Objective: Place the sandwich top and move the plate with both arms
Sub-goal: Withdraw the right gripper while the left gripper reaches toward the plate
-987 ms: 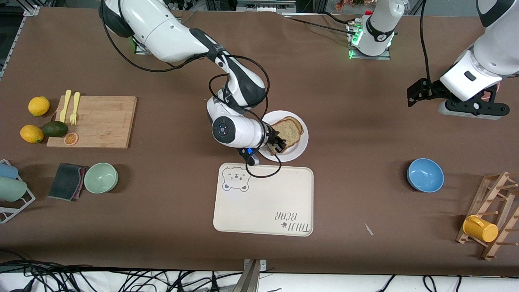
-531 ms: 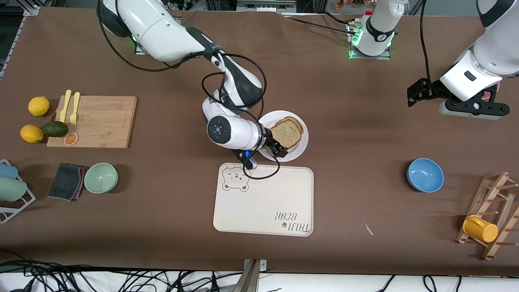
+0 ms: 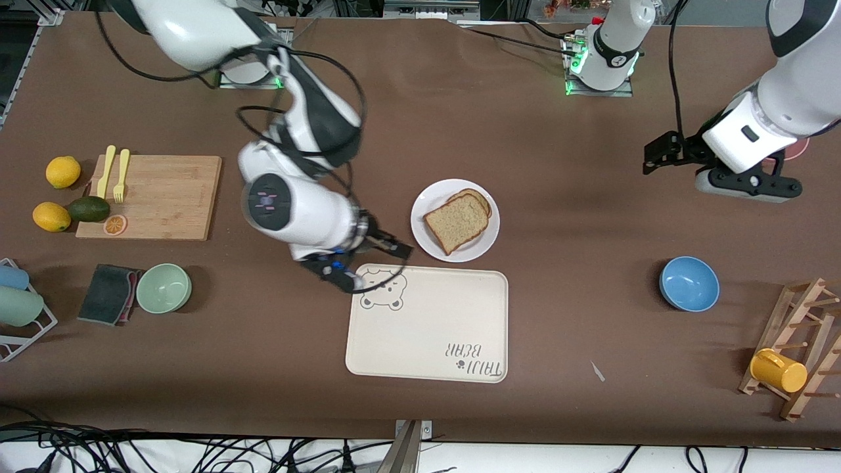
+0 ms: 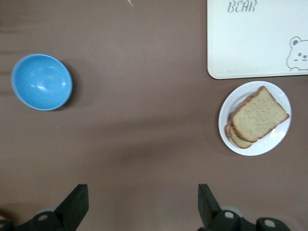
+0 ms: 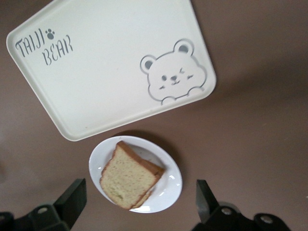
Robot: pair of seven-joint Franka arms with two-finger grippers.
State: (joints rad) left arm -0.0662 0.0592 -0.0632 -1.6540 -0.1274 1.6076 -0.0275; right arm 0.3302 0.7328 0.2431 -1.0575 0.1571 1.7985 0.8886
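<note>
The sandwich top (image 3: 458, 222) lay on the plate (image 3: 484, 246), hiding all but a crust of the slice beneath (no filling visible). My right gripper (image 3: 378, 253) hung spread, empty, over the tray's (image 3: 433, 341) bear corner; my left gripper (image 3: 670, 152) waited spread, its fingertips visible in its wrist view.

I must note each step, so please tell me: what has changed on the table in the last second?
The right pincer let go of the sandwich top and drew back off the plate, toward the right arm's end; it is open. The slice lies on the lower slice. The left pincer waits open, slightly shifted. Plate and tray stayed put.
</note>
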